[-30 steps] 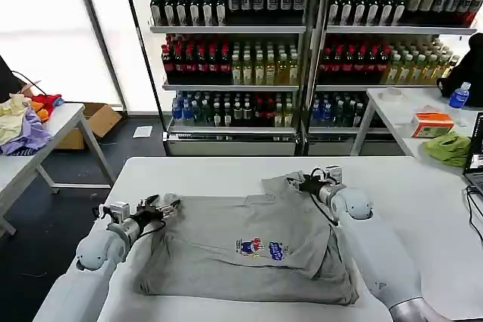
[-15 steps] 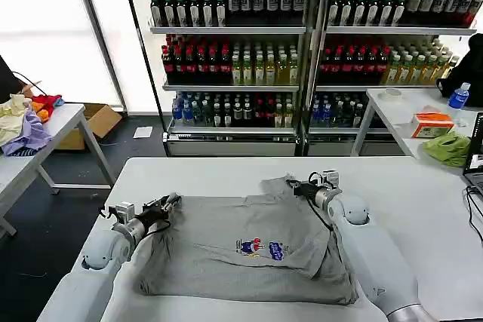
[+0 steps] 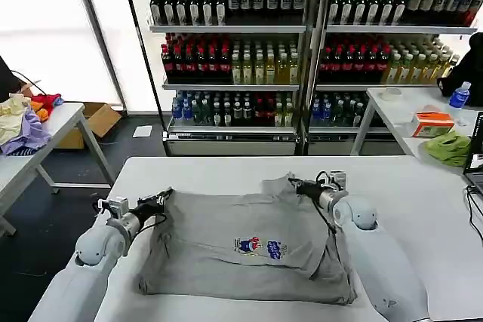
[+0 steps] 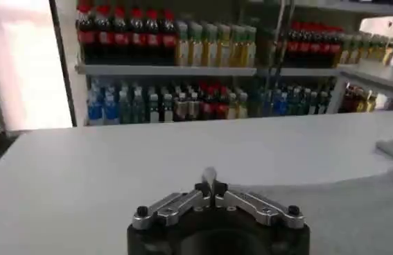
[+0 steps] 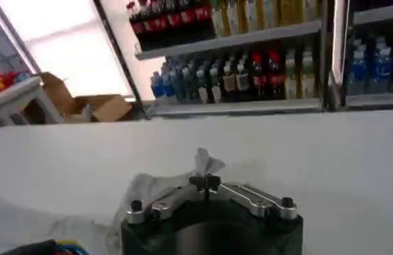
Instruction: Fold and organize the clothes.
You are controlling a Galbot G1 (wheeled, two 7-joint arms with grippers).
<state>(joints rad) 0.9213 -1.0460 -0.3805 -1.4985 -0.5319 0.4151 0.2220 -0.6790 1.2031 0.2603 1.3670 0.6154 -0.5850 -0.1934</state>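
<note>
A light grey shirt [image 3: 241,250] with a small colourful cartoon print [image 3: 261,247] lies partly folded on the white table [image 3: 211,171]. My left gripper [image 3: 164,196] is shut on the shirt's far left corner, and a sliver of grey cloth [image 4: 210,174] pokes out between its jaws. At the far right corner, my right gripper [image 3: 293,183] is shut on a pinch of the same shirt [image 5: 206,163]. Both corners are held slightly off the table.
Shelves of drink bottles [image 3: 302,43] stand behind the table. A side table at left holds a yellow, purple and red heap [image 3: 26,122]. Another at right carries a lime-green bundle [image 3: 448,148], an orange box [image 3: 432,124] and a bottle [image 3: 457,96].
Both grippers have drawn the shirt's far corners slightly away from me and upward, pulling the far edge tauter. The left gripper has closed.
</note>
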